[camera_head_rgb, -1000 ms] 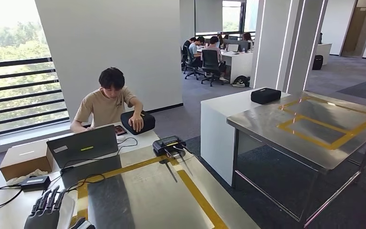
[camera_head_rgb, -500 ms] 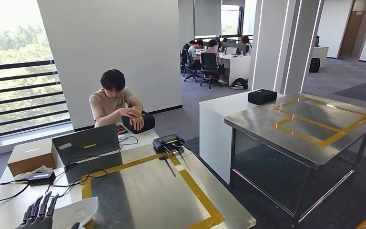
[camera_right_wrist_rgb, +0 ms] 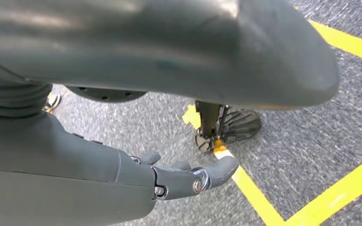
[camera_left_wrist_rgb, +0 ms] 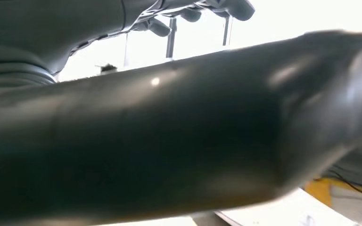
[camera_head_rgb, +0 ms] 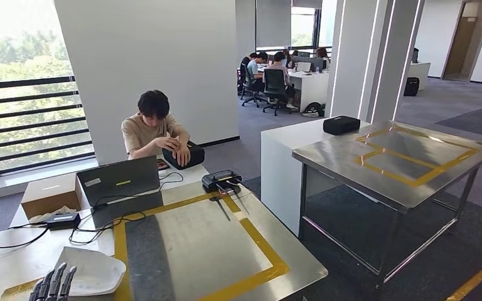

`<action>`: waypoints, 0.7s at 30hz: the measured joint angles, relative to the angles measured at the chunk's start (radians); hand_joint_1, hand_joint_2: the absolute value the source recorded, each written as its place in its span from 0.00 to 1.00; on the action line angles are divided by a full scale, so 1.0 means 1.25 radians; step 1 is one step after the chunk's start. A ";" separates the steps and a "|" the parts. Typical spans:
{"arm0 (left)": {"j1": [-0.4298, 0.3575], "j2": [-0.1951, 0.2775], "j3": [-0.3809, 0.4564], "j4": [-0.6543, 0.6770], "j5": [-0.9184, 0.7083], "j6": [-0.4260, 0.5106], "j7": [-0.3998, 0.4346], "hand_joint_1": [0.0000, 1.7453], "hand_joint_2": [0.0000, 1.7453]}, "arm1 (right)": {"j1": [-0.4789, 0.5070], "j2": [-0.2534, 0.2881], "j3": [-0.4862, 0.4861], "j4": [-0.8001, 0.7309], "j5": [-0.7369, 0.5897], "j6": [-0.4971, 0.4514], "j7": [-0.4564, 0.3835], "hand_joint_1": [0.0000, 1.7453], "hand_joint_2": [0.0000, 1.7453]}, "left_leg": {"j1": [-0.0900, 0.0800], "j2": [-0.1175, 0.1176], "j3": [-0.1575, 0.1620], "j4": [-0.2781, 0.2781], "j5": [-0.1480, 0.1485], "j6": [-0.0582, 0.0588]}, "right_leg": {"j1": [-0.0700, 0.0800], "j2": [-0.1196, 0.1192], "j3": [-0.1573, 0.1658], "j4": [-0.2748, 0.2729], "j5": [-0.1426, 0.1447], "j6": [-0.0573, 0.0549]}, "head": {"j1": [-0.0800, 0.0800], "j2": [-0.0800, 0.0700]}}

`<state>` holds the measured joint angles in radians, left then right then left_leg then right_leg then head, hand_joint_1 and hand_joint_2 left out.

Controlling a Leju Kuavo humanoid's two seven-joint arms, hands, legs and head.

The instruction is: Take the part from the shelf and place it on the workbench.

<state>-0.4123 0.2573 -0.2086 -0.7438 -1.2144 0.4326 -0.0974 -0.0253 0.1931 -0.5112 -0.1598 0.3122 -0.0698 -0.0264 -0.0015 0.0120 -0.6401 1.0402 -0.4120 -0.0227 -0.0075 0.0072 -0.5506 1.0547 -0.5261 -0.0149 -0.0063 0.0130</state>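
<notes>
Head view first: we see the white part [camera_head_rgb: 91, 274] lying on the worktop [camera_head_rgb: 226, 251], just beside the yellow tape frame [camera_head_rgb: 260, 251], with our left hand [camera_head_rgb: 53, 286] right next to it, fingers spread and apart; we cannot tell whether they touch it. We judge the part sits close to the worktop's near edge, so a careless withdrawal could drag it off. No readable writing; the label on the laptop [camera_head_rgb: 118, 182] behind the part is too small.

Left wrist view: the left hand's fingertips [camera_left_wrist_rgb: 235, 7] stand apart, gripping nothing.

Right wrist view: our right hand [camera_right_wrist_rgb: 169, 176] hangs over grey floor with yellow lines, fingers loosely curled, holding nothing.
</notes>
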 joint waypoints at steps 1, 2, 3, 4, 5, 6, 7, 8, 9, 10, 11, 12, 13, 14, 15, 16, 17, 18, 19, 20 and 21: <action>0.001 0.000 0.001 0.000 0.000 0.000 0.000 0.00 0.00 | -0.001 0.000 0.000 0.000 0.000 0.000 0.000 0.00 0.00 | 0.001 -0.001 -0.004 0.001 -0.001 -0.005 | -0.001 -0.001 -0.005 -0.001 0.006 -0.007 | 0.000 0.000; 0.002 0.001 0.001 -0.001 -0.001 0.000 0.000 0.00 0.00 | -0.001 0.000 0.000 0.000 0.000 0.000 0.000 0.00 0.00 | 0.002 -0.003 -0.012 0.013 -0.016 -0.010 | -0.002 -0.002 -0.011 -0.004 0.014 -0.013 | -0.001 0.000; 0.002 0.001 0.002 -0.001 -0.002 0.000 0.001 0.00 0.00 | -0.002 0.000 0.000 0.000 0.000 0.000 0.000 0.00 0.00 | 0.003 -0.004 -0.023 0.038 -0.043 -0.014 | -0.003 -0.003 -0.020 -0.006 0.022 -0.017 | -0.002 0.000; 0.003 0.001 0.003 0.000 -0.004 -0.001 0.003 0.00 0.00 | -0.002 0.000 -0.001 0.000 0.000 0.000 0.000 0.00 0.00 | 0.005 -0.005 -0.037 0.079 -0.081 -0.018 | -0.004 -0.004 -0.028 -0.006 0.031 -0.020 | -0.003 0.000; 0.004 0.001 0.005 0.000 -0.007 -0.003 0.006 0.00 0.00 | -0.002 0.000 -0.001 0.000 0.000 0.000 0.000 0.00 0.00 | 0.005 -0.005 -0.051 0.130 -0.118 -0.021 | -0.003 -0.004 -0.039 -0.006 0.039 -0.021 | -0.003 0.000; 0.006 0.000 0.006 0.002 -0.010 -0.005 0.009 0.00 0.00 | -0.002 0.000 -0.001 0.000 0.000 0.000 0.000 0.00 0.00 | 0.006 -0.005 -0.061 0.177 -0.142 -0.024 | -0.003 -0.004 -0.049 -0.006 0.047 -0.021 | -0.004 0.000; 0.008 -0.001 0.007 0.005 -0.014 -0.008 0.013 0.00 0.00 | -0.002 0.000 -0.001 0.000 0.000 -0.001 0.000 0.00 0.00 | 0.006 -0.006 -0.061 0.208 -0.149 -0.024 | -0.003 -0.004 -0.060 -0.005 0.056 -0.020 | -0.004 0.000; 0.011 -0.003 0.008 0.009 -0.017 -0.009 0.018 0.00 0.00 | -0.002 0.000 -0.001 0.000 0.000 -0.001 0.000 0.00 0.00 | 0.006 -0.006 -0.047 0.210 -0.138 -0.023 | -0.003 -0.004 -0.071 -0.005 0.064 -0.019 | -0.005 0.000; 0.013 -0.005 0.009 0.013 -0.021 -0.010 0.022 0.00 0.00 | -0.002 0.000 -0.002 0.000 0.001 -0.001 0.001 0.00 0.00 | 0.006 -0.006 -0.019 0.183 -0.119 -0.021 | -0.002 -0.004 -0.080 -0.005 0.073 -0.018 | -0.005 0.000; 0.014 -0.007 0.011 0.018 -0.025 -0.009 0.028 0.00 0.00 | -0.003 0.000 -0.002 0.000 0.001 -0.001 0.002 0.00 0.00 | 0.005 -0.007 0.022 0.132 -0.102 -0.016 | -0.002 -0.003 -0.089 -0.005 0.081 -0.016 | -0.005 0.000; 0.014 -0.009 0.013 0.022 -0.029 -0.008 0.034 0.00 0.00 | -0.003 0.001 -0.003 0.000 0.001 -0.001 0.002 0.00 0.00 | 0.003 -0.007 0.066 0.070 -0.098 -0.011 | -0.001 -0.003 -0.095 -0.005 0.088 -0.013 | -0.005 0.000; 0.015 -0.011 0.015 0.024 -0.033 -0.006 0.039 0.00 0.00 | -0.004 0.001 -0.003 0.000 0.001 -0.001 0.003 0.00 0.00 | 0.001 -0.008 0.098 0.023 -0.098 -0.007 | -0.001 -0.003 -0.099 -0.007 0.095 -0.009 | -0.005 0.000; 0.016 -0.012 0.018 0.027 -0.035 -0.004 0.043 0.00 0.00 | -0.004 0.001 -0.004 0.000 0.001 -0.001 0.004 0.00 0.00 | -0.002 -0.009 0.116 -0.010 -0.104 -0.002 | -0.001 -0.003 -0.100 -0.009 0.102 -0.004 | -0.005 0.000; 0.017 -0.013 0.020 0.030 -0.036 -0.003 0.045 0.00 0.00 | -0.004 0.002 -0.004 0.000 0.001 -0.001 0.005 0.00 0.00 | -0.006 -0.009 0.120 -0.022 -0.106 0.002 | -0.003 -0.003 -0.100 -0.012 0.109 0.002 | -0.005 0.000; 0.018 -0.014 0.023 0.033 -0.037 -0.001 0.046 0.00 0.00 | -0.004 0.002 -0.005 0.000 0.001 -0.001 0.006 0.00 0.00 | -0.006 -0.009 0.114 -0.023 -0.099 0.008 | -0.003 -0.002 -0.099 -0.016 0.116 0.008 | -0.005 0.000; 0.019 -0.016 0.025 0.036 -0.037 -0.001 0.047 0.00 0.00 | -0.003 0.002 -0.005 0.000 0.001 -0.001 0.006 0.00 0.00 | -0.005 -0.008 0.109 -0.027 -0.091 0.014 | -0.004 -0.002 -0.101 -0.016 0.116 0.013 | -0.006 0.000; 0.019 -0.018 0.027 0.038 -0.037 -0.001 0.047 0.00 0.00 | -0.003 0.002 -0.006 0.000 0.001 -0.001 0.007 0.00 0.00 | -0.004 -0.007 0.104 -0.030 -0.082 0.021 | -0.003 -0.002 -0.106 -0.009 0.105 0.017 | -0.005 0.000; 0.019 -0.020 0.029 0.040 -0.038 -0.001 0.047 0.00 0.00 | -0.002 0.002 -0.006 0.000 0.001 -0.001 0.007 0.00 0.00 | -0.001 -0.006 0.097 -0.032 -0.070 0.027 | -0.003 -0.001 -0.115 0.011 0.079 0.021 | -0.004 0.000; 0.020 -0.022 0.030 0.041 -0.038 -0.001 0.047 0.00 0.00 | -0.003 0.002 -0.006 0.000 0.001 -0.001 0.007 0.00 0.00 | 0.001 -0.005 0.088 -0.033 -0.060 0.031 | -0.004 -0.002 -0.128 0.049 0.040 0.023 | -0.003 -0.001; 0.021 -0.023 0.031 0.043 -0.039 -0.001 0.047 0.00 0.00 | -0.003 0.002 -0.006 0.000 0.001 -0.001 0.008 0.00 0.00 | 0.001 -0.005 0.077 -0.032 -0.051 0.033 | -0.004 -0.002 -0.140 0.097 -0.001 0.026 | -0.001 -0.001; 0.022 -0.025 0.032 0.044 -0.040 -0.001 0.047 0.00 0.00 | -0.004 0.001 -0.006 0.000 0.001 -0.001 0.008 0.00 0.00 | 0.000 -0.005 0.064 -0.031 -0.042 0.034 | -0.004 -0.002 -0.151 0.150 -0.032 0.028 | 0.000 -0.001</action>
<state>-0.3850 0.2264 -0.1680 -0.6884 -1.2640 0.4312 -0.0389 -0.0297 0.1948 -0.5193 -0.1598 0.3140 -0.0713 -0.0168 -0.0009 0.0062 -0.5600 1.0016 -0.4648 0.0194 -0.0131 0.0045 -0.7399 1.2416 -0.5661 0.0203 -0.0061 0.0123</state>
